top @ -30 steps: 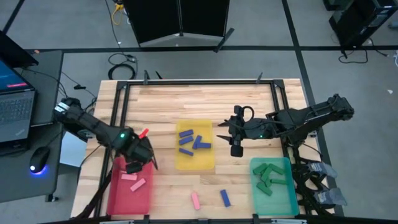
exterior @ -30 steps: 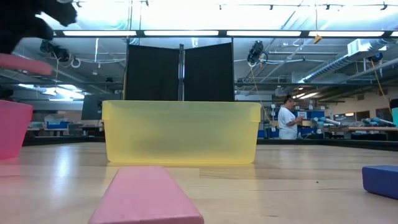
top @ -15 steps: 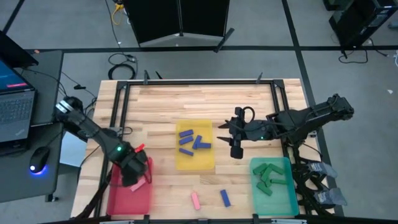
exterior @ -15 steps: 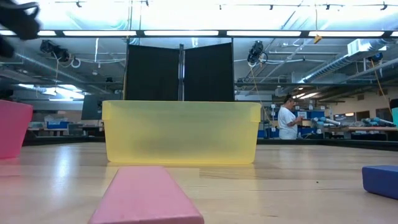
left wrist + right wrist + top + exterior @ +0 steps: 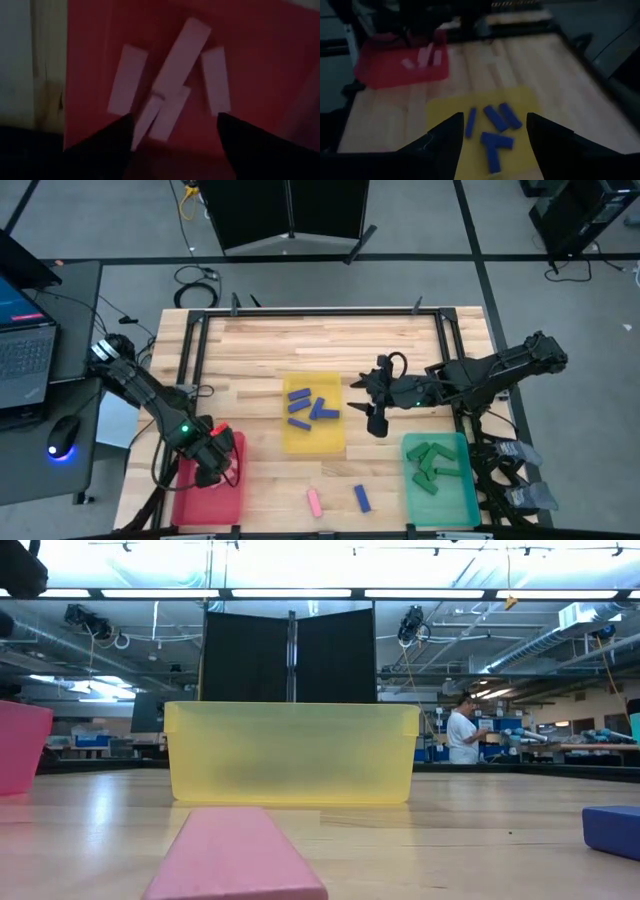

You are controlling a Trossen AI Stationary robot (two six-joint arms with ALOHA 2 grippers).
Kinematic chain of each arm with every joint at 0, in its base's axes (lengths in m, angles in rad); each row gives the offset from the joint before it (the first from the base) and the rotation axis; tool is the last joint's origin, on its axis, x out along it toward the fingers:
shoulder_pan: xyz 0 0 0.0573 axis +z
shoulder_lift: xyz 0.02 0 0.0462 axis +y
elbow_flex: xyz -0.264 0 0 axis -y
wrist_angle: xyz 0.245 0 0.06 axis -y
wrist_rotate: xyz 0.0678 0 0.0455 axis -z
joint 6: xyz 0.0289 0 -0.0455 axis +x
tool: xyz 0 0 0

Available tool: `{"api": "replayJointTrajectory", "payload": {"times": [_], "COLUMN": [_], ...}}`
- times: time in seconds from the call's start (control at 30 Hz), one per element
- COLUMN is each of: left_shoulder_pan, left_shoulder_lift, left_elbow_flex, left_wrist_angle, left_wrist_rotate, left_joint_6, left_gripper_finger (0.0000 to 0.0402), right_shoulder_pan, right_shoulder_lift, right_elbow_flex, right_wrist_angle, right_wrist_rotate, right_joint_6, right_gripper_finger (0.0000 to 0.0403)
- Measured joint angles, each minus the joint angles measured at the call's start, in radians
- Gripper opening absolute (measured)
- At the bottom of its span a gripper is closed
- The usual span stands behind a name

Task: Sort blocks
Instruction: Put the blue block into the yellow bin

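I count five pink blocks (image 5: pixel 172 75) lying loose in a small cluster on the floor of the red tray (image 5: pixel 190 498); a second ago only two showed there from above, and a pink one was in my left gripper (image 5: pixel 212 463) over the tray's rim. That gripper has since moved down over the tray's upper part, fingers (image 5: pixel 105 145) spread wide with nothing between them, the blocks just beyond their tips. One pink block (image 5: pixel 314 501) and one blue block (image 5: pixel 362 498) lie on the bare table (image 5: pixel 330 345) in front of the yellow tray (image 5: pixel 312 442), unmoved. Inside the yellow tray the blue blocks (image 5: pixel 495 127) sit as before, and the green blocks (image 5: pixel 432 462) fill the teal tray (image 5: pixel 468 502). My right gripper (image 5: pixel 377 412) hangs over the wood between the yellow and teal trays, almost where it was, its fingers (image 5: pixel 547 137) parted and empty. Beyond the table a person (image 5: pixel 462 730) stands in the room.
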Motion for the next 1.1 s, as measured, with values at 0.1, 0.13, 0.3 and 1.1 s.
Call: {"api": "replayJointTrajectory", "payload": {"times": [0.1, 0.13, 0.3, 1.1], "left_shoulder_pan": [0.0, 0.0, 0.004, 0.063], "left_shoulder_lift": [0.0, -0.001, -0.007, 0.045], "left_elbow_flex": [0.0, 0.0, 0.002, 0.078], "left_wrist_angle": [0.042, 0.058, 0.13, 0.494], "left_wrist_rotate": [-0.049, -0.062, -0.171, -0.431], "left_joint_6": [0.025, 0.039, 0.13, 0.582], "left_gripper_finger": [0.0324, 0.0331, 0.0334, 0.0281], "right_shoulder_pan": [-0.002, -0.004, 0.004, 0.356], "right_shoulder_lift": [0.051, 0.074, 0.195, 0.524], "right_elbow_flex": [0.0, 0.0, 0.0, 0.0], "right_wrist_angle": [0.008, 0.007, 0.007, 0.061], "right_wrist_rotate": [-0.084, -0.107, -0.213, -0.103], "right_joint_6": [0.055, 0.071, 0.164, 0.933], "right_gripper_finger": [0.024, 0.0243, 0.0259, 0.0268]}}
